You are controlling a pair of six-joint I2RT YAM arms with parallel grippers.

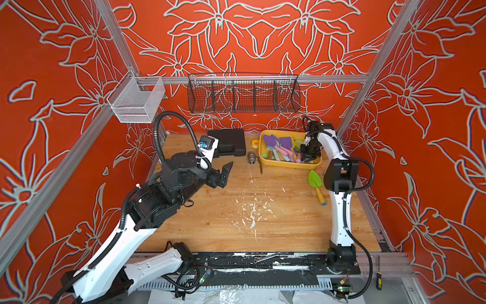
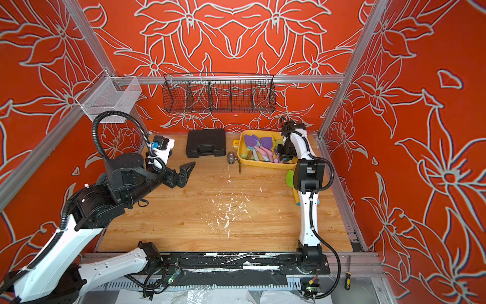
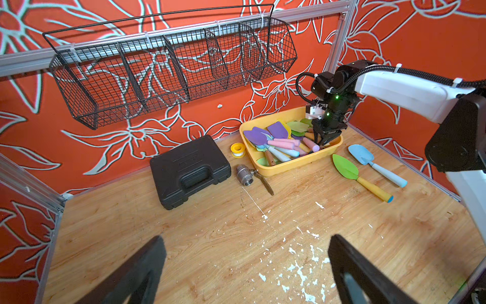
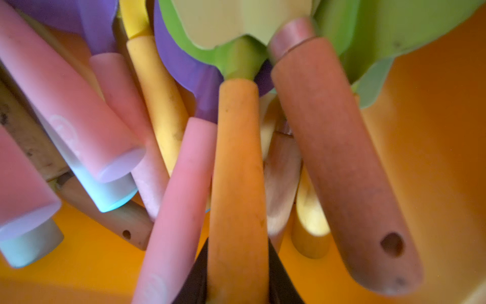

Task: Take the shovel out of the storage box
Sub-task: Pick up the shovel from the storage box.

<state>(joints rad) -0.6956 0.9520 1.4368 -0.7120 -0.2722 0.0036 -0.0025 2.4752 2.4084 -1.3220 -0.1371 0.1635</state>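
Tabletop [image 3: 210,237] bears two shovels [image 3: 345,167] [image 3: 360,158] beside one storage box [image 3: 294,165].

White arms [image 1: 339,218], black joints [image 1: 339,176], ribbed black cables [image 1: 156,139], seemingly zip-tied.

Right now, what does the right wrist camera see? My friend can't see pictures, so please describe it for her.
The right gripper pinches the orange handle of a green shovel inside the storage box. Pink handles and a brown wooden handle crowd around it.

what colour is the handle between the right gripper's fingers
The handle is orange; clearest in the right wrist view.
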